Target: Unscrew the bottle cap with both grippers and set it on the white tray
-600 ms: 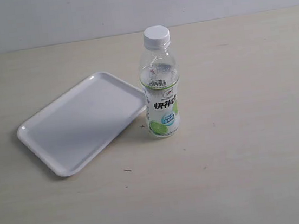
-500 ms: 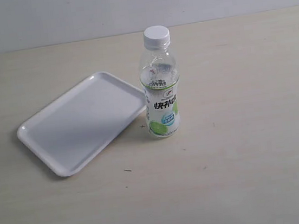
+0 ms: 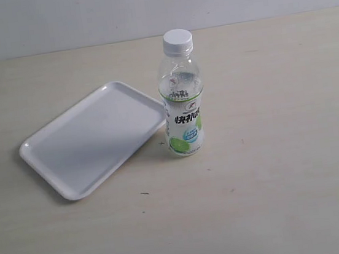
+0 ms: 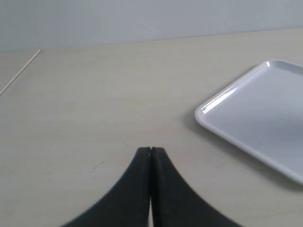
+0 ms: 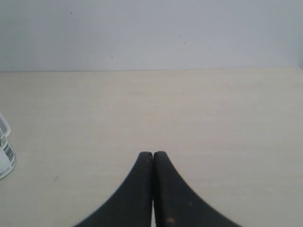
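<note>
A clear bottle [image 3: 182, 104] with a white-and-green lime label stands upright on the pale table, its white bottle cap [image 3: 177, 41] screwed on top. Just left of it lies the white tray [image 3: 69, 170], with nothing on it. Neither arm shows in the exterior view. In the left wrist view my left gripper [image 4: 151, 150] is shut, its black jaws pressed together over bare table, with a corner of the white tray [image 4: 227, 101] ahead of it. My right gripper [image 5: 153, 154] is shut too, and only an edge of the bottle [image 5: 4, 158] shows at the side.
The pale wooden table [image 3: 287, 180] stretches wide around the bottle and tray. A light grey wall [image 3: 142, 6] runs along its far edge. A thin line [image 4: 19, 72] crosses the table surface in the left wrist view.
</note>
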Controlling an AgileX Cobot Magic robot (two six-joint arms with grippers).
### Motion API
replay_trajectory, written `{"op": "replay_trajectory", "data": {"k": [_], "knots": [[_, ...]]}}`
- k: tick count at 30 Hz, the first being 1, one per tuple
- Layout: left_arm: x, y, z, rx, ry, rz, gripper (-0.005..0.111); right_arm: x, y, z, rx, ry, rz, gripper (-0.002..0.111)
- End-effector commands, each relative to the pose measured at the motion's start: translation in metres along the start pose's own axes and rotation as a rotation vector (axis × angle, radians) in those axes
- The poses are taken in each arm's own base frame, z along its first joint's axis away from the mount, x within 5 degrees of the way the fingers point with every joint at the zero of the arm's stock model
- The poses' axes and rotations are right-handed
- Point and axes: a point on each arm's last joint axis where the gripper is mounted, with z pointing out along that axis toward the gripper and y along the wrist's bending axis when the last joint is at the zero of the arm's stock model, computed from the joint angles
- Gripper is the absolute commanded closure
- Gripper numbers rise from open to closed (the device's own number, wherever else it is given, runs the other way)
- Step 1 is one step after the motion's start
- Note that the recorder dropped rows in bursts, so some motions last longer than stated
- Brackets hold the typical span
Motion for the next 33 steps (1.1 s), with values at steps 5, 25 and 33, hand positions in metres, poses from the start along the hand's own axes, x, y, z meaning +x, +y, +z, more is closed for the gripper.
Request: {"op": "replay_trajectory", "data": {"k": [5, 25, 33], "knots": [[-0.009, 0.003, -0.001, -0.049, -0.106, 0.246, 0.107, 0.000, 0.000, 0.000, -0.002, -0.011, -0.006, 0.108], [-0.088, 0.000, -0.056, 0.363, -1.109, -0.545, 0.107, 0.000, 0.000, 0.000, -0.002, -0.011, -0.004, 0.108], [-0.198, 0.005, -0.037, 0.303, -1.026, -0.351, 0.107, 0.000, 0.000, 0.000, -0.001, -0.017, -0.006, 0.108]]}}
